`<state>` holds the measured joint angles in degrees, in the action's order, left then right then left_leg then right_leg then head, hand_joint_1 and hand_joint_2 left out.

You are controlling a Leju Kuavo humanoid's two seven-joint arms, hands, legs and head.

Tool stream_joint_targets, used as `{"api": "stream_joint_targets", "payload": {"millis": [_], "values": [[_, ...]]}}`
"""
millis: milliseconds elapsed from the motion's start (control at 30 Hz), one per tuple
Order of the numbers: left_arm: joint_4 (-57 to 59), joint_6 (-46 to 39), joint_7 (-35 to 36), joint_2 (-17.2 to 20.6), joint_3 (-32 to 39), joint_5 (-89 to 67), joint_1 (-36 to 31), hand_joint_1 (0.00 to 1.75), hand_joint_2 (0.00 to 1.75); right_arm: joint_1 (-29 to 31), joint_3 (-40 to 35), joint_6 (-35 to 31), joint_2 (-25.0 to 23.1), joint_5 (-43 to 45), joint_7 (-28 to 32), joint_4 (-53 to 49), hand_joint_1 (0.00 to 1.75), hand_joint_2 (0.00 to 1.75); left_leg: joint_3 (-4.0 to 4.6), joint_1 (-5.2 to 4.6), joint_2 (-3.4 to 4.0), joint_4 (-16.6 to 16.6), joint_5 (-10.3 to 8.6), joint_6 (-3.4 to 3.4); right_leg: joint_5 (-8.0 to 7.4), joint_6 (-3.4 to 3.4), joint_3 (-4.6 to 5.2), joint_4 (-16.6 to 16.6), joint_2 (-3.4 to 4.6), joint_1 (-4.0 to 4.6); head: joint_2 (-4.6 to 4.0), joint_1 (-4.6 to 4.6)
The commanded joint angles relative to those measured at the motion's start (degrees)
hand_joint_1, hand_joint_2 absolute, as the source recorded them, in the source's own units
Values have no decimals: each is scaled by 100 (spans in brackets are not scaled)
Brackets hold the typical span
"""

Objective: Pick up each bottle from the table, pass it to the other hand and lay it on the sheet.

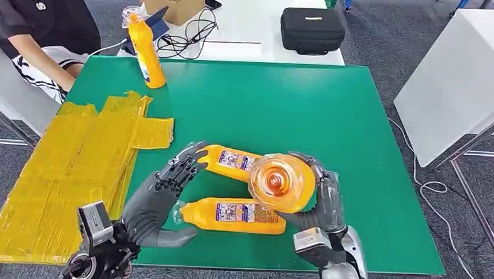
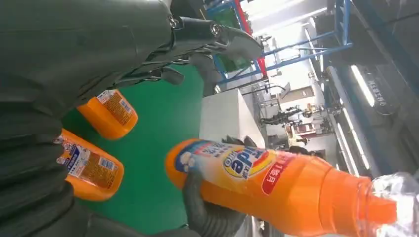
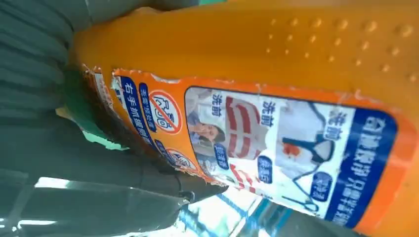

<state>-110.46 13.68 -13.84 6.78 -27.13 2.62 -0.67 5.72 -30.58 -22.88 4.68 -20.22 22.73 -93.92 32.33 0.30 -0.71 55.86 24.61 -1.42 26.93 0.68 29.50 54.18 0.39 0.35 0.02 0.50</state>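
My right hand [image 1: 325,204] grips an orange bottle [image 1: 282,182] upright above the green table [image 1: 334,112], its clear cap facing my head camera. The left wrist view shows this bottle [image 2: 276,177] with dark fingers [image 2: 207,217] wrapped round its base; its label [image 3: 276,128] is seen close in the right wrist view. Two more orange bottles lie flat on the table, one [image 1: 231,163] behind the other [image 1: 235,215]. My left hand [image 1: 157,195] is open, fingers spread beside their cap ends, holding nothing. A fourth bottle [image 1: 146,47] stands at the back left. The yellow sheet [image 1: 73,169] lies at the table's left.
A person [image 1: 42,23] sits at the back left corner, close to the standing bottle. Behind the green table is a white table with a black case [image 1: 312,29], cables [image 1: 189,33] and a cardboard box [image 1: 175,1]. Another white table [image 1: 467,80] stands to the right.
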Motion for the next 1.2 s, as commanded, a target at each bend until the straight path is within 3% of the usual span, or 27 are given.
{"api": "stream_joint_targets", "payload": {"millis": [33, 867, 1200], "values": [[231, -104, 28, 154, -358, -89, -302, 0, 175, 621, -574, 204, -62, 110, -81, 712, 175, 175, -17, 0, 9, -4, 3, 2, 0, 7, -16, -7, 2, -2, 0, -2], [91, -322, 78, 53, -367, -274, -148, 0, 175, 913, -799, 468, -359, 541, -520, 973, 175, 175, -15, -2, 13, -3, 5, 3, 0, 6, -13, -6, 5, -1, 0, 0], [82, -429, 192, -159, -387, -435, -295, 0, 175, 1062, -1302, 1194, -452, 440, -860, 1108, 175, 175, -24, 0, 8, 1, 10, 5, 6, 7, -24, -6, -3, 1, 0, 0]]}}
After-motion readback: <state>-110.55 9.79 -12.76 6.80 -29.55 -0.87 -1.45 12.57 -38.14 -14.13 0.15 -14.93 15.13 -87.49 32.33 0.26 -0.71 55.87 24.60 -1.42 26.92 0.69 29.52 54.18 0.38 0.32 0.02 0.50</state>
